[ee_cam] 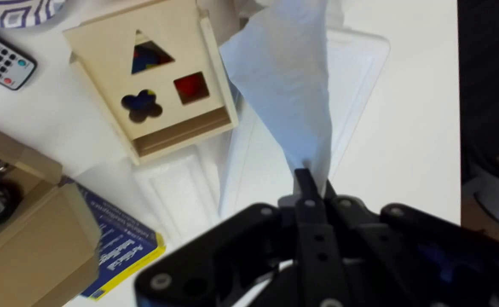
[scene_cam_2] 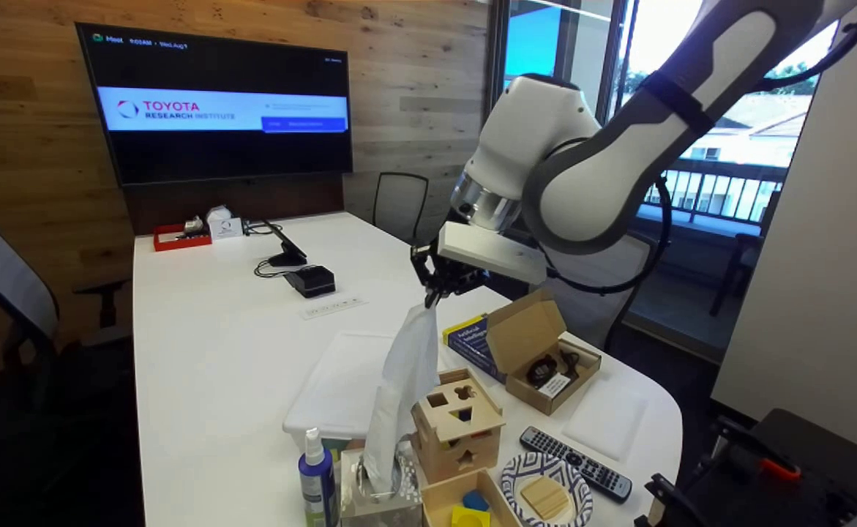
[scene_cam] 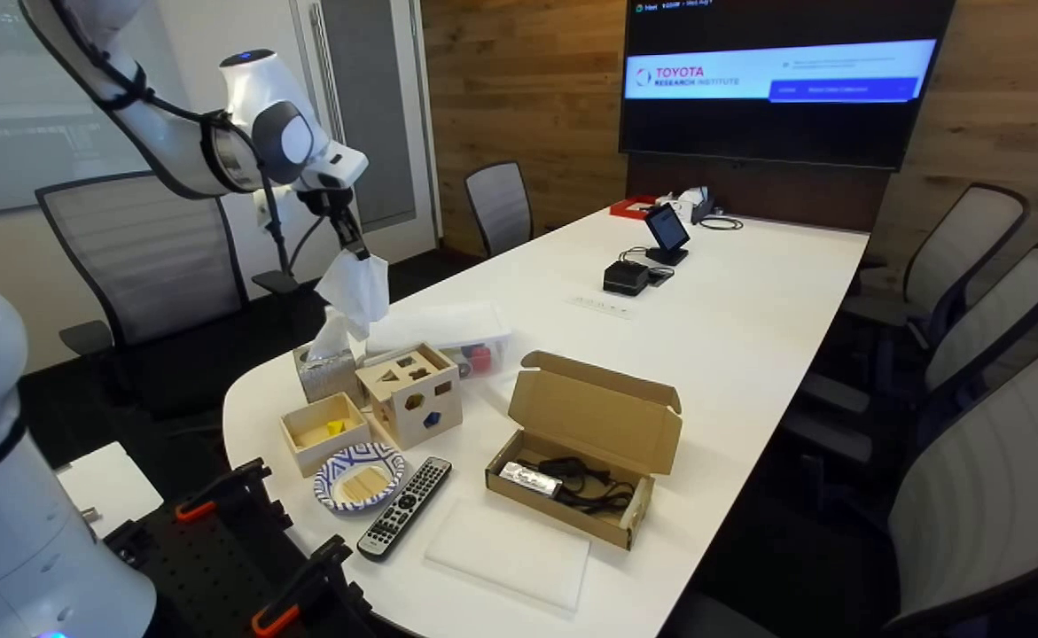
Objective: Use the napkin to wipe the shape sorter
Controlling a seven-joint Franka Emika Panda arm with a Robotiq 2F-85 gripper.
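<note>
Tool [scene_cam_2: 432, 298] pinches napkin [ee_cam: 292, 85], seemingly clear of sorter [ee_cam: 160, 79]

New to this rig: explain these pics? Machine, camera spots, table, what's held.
The machine is a single robot arm, ending in two black fingers. Two pictures come from cameras standing outside the robot, viewing the scene from different places; the third, looking down past the fingers, is taken from the wrist.

The fingers are pinched shut on a thin white napkin, which hangs down. On the white table are a wooden shape sorter, a tissue box, a remote, a patterned dish and an open cardboard box, among other things. Whether the napkin is clear of the tissue box is hard to tell.
</note>
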